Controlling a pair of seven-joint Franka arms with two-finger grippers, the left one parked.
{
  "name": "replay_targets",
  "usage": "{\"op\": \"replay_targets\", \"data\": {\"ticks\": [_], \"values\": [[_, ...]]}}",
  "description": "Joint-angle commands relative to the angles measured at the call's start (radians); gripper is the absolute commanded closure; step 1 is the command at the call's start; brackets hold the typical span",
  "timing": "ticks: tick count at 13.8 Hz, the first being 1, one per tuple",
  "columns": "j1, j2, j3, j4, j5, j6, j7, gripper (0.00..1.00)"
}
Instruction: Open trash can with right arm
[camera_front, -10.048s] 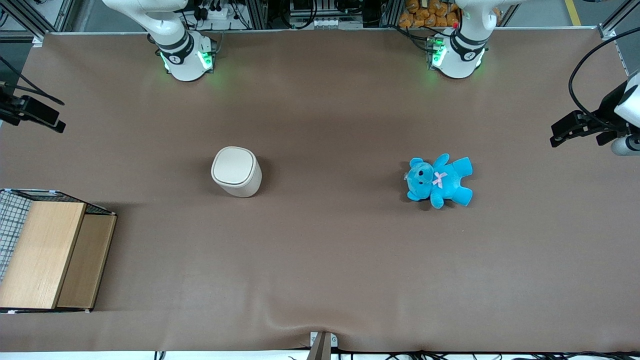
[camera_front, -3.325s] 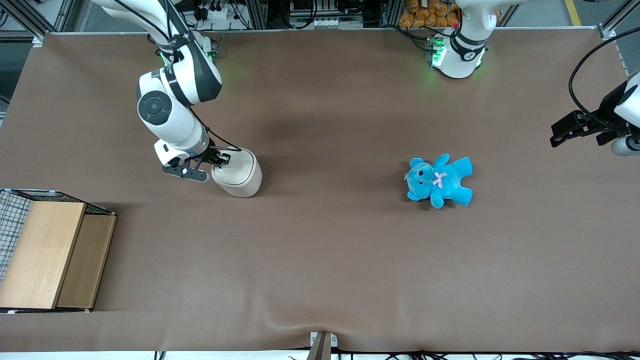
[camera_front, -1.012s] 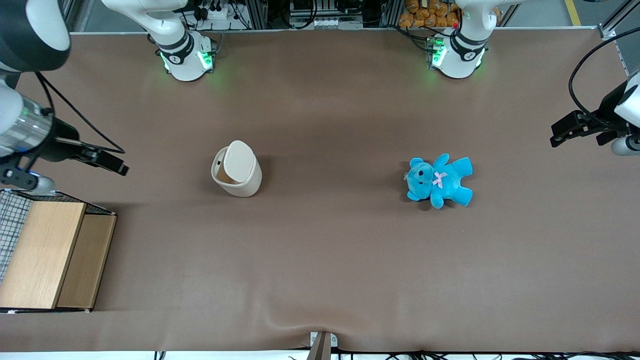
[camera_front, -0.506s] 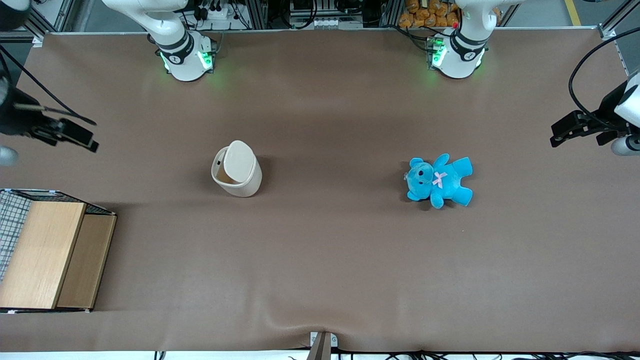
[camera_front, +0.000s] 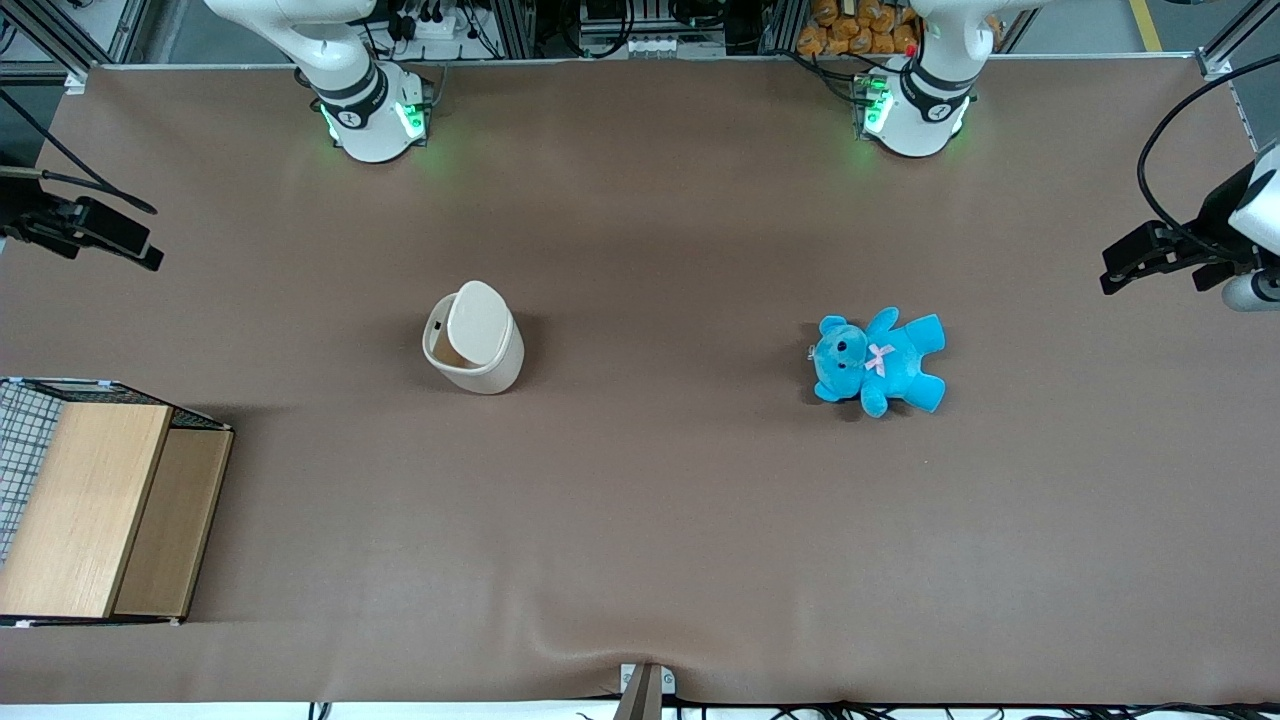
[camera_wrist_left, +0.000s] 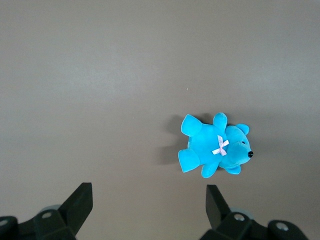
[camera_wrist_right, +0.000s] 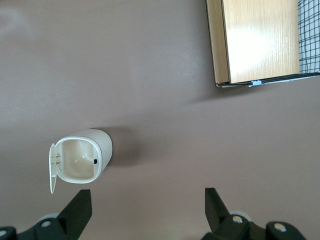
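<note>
The trash can (camera_front: 472, 340) is a small cream-white bin standing on the brown table. Its flat lid (camera_front: 474, 314) is flipped up and the tan inside shows. In the right wrist view the trash can (camera_wrist_right: 80, 160) shows its open mouth, with the lid (camera_wrist_right: 52, 170) standing at its edge. My gripper (camera_front: 105, 232) is at the working arm's end of the table, well apart from the can and touching nothing. In the right wrist view the gripper (camera_wrist_right: 147, 200) is open and empty, with its fingers wide apart above bare table.
A blue teddy (camera_front: 878, 360) lies toward the parked arm's end of the table and also shows in the left wrist view (camera_wrist_left: 215, 150). A light wooden box with wire mesh (camera_front: 100, 510) stands at the working arm's end, nearer the front camera; it also shows in the right wrist view (camera_wrist_right: 260, 40).
The can's lid was shut, my gripper came to its edge, and now the lid stands up. Over the last second my gripper has drawn away to the table's end; the can has not moved.
</note>
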Motion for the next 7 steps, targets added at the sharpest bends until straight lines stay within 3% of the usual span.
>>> {"op": "replay_targets", "data": {"ticks": [1, 7], "values": [[-0.020, -0.016, 0.014, 0.004, -0.016, 0.008, -0.012, 0.00], [-0.022, 0.010, 0.014, 0.032, -0.039, 0.008, -0.011, 0.00]]}}
